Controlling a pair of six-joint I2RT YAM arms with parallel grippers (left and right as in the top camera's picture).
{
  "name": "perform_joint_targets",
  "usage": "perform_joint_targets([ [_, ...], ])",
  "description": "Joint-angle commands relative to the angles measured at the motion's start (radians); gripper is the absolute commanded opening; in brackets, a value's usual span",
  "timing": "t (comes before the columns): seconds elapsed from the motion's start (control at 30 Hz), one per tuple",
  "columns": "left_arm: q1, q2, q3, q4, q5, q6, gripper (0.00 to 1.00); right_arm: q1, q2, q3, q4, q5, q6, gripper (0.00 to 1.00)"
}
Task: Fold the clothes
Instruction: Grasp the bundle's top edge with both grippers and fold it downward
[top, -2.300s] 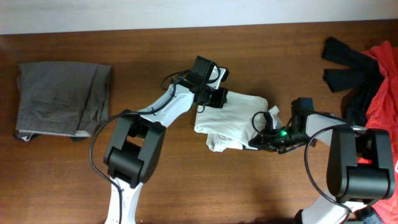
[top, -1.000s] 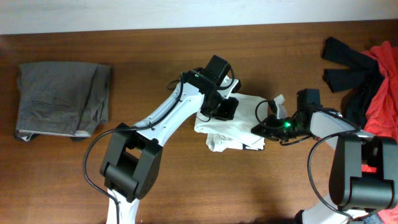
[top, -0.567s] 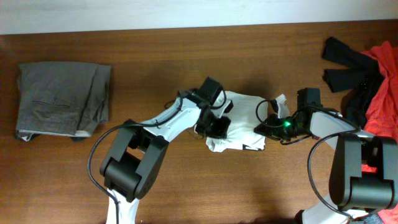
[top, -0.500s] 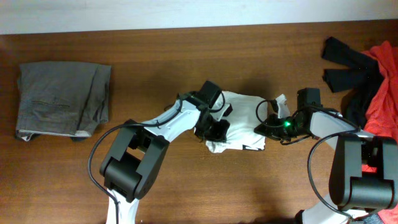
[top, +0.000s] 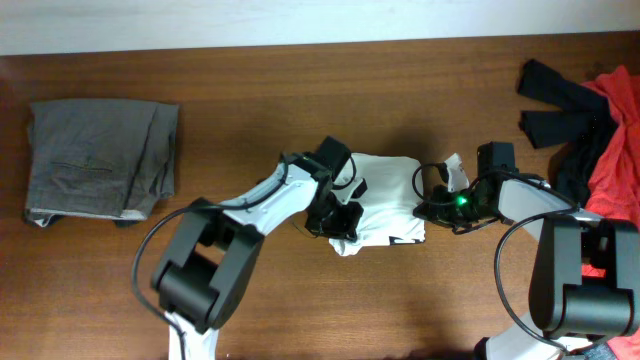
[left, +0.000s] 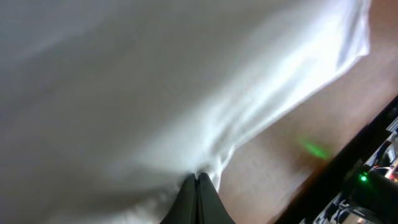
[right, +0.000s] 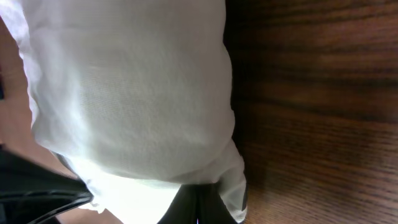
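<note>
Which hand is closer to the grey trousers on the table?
Left. The left hand pinches the white shirt at the edge facing the trousers; the right hand pinches the opposite edge, farther away.

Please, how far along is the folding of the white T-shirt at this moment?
Still under way: the white T-shirt is partly folded, and its outline is uneven. In hand: the left gripper and the right gripper are both shut on its fabric, at opposite sides. Left: a flat, even fold, since the lower edge looks crumpled.
</note>
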Motion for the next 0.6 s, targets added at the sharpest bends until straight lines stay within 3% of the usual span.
perform_joint_targets([
  [0.0, 0.0, -0.166, 0.061, -0.024, -0.137, -0.006, 0.0, 0.0, -0.005, 0.034, -0.023, -0.005, 0.008, 0.05],
  [0.07, 0.0, -0.229, 0.066, -0.034, -0.213, -0.007, 0.0, 0.0, -0.007, 0.076, -0.077, -0.021, 0.007, 0.08],
  [0.2, 0.0, -0.287, 0.066, -0.044, -0.314, -0.007, 0.0, 0.0, -0.016, 0.197, -0.228, -0.009, 0.0, 0.27],
  [0.5, -0.026, -0.202, 0.065, -0.029, -0.361, -0.069, 0.01, -0.002, -0.018, 0.371, -0.38, 0.151, 0.0, 0.68],
  [0.57, -0.03, -0.174, 0.065, -0.026, -0.403, -0.109, 0.09, -0.003, -0.018, 0.371, -0.384, 0.198, 0.0, 0.8],
])
